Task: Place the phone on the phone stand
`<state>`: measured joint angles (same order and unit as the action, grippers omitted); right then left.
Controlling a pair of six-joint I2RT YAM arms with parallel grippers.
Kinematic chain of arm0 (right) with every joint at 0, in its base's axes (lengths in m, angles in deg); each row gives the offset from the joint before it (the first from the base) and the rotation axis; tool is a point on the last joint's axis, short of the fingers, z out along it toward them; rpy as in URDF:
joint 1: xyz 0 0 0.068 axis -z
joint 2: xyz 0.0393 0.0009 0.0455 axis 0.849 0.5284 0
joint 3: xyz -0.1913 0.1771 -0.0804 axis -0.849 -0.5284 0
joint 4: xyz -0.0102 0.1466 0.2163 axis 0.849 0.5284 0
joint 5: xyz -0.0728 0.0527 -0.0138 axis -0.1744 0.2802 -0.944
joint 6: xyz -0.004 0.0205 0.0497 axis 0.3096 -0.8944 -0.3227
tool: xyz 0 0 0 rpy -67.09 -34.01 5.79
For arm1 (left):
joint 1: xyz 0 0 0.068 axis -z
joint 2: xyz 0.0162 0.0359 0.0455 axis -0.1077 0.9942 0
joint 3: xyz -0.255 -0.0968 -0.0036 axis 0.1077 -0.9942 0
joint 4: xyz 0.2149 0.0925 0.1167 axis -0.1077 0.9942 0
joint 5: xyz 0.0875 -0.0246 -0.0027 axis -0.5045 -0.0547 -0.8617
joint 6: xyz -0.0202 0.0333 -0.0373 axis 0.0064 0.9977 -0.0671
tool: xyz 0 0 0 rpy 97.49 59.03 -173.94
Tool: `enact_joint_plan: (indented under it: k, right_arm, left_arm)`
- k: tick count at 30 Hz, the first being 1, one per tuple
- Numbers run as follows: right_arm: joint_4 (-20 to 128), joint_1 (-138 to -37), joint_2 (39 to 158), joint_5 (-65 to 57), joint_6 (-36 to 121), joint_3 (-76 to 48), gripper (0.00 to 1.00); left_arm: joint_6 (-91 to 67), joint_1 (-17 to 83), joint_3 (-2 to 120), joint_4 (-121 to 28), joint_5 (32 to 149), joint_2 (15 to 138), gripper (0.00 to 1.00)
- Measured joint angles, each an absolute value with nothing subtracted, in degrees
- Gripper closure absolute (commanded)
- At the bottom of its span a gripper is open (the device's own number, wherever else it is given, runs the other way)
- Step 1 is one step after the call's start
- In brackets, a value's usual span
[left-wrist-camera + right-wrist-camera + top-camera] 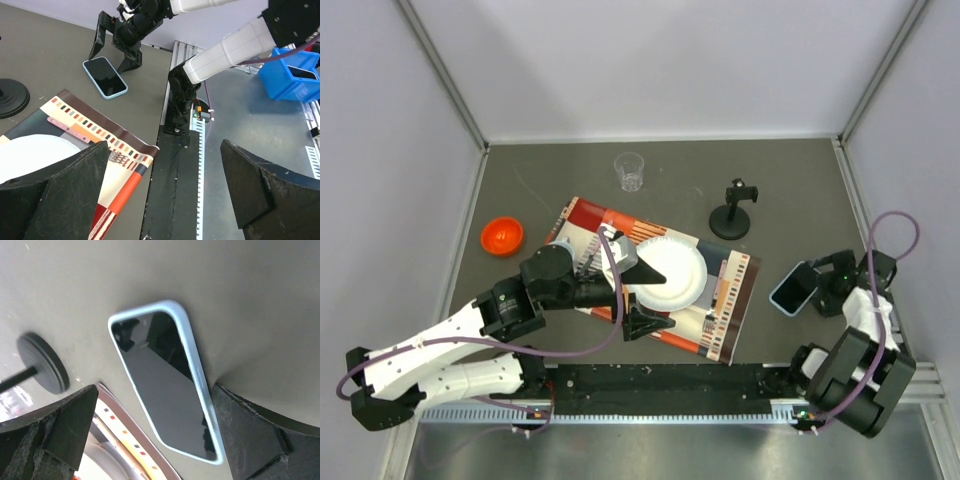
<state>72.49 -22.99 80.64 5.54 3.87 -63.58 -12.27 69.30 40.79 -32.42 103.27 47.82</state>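
The phone (793, 288), black screen with a light blue rim, lies flat on the dark table at the right. It also shows in the right wrist view (162, 385) and the left wrist view (105, 76). My right gripper (818, 287) is open just right of it. In the right wrist view, the right gripper (155, 440) has its jaws on either side of the phone's near end, and one finger (250, 440) is close to the rim. The phone stand (732, 212) stands upright behind the phone, with its disc base (42, 362) visible. My left gripper (642, 298) is open and empty over the white plate's edge.
A white paper plate (668, 275) sits on a patterned placemat (730, 310) mid-table. A clear plastic cup (630, 171) stands at the back, and an orange bowl (502, 236) is on the left. A blue bin (292, 75) sits off the table's near side.
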Motion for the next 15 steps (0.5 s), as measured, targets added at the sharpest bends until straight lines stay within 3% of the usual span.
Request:
enact_joint_plan:
  k: [6, 15]
  right_arm:
    - [80.1, -31.0, 77.6, -0.1, 6.0, -62.9, 0.01]
    - [92.5, -39.2, 92.0, -13.2, 7.7, -50.6, 0.01]
  left_arm:
    - [-12.3, 69.3, 40.8, -32.2, 103.2, 47.9, 0.01]
    - [-12.3, 69.3, 40.8, -32.2, 103.3, 47.9, 0.02]
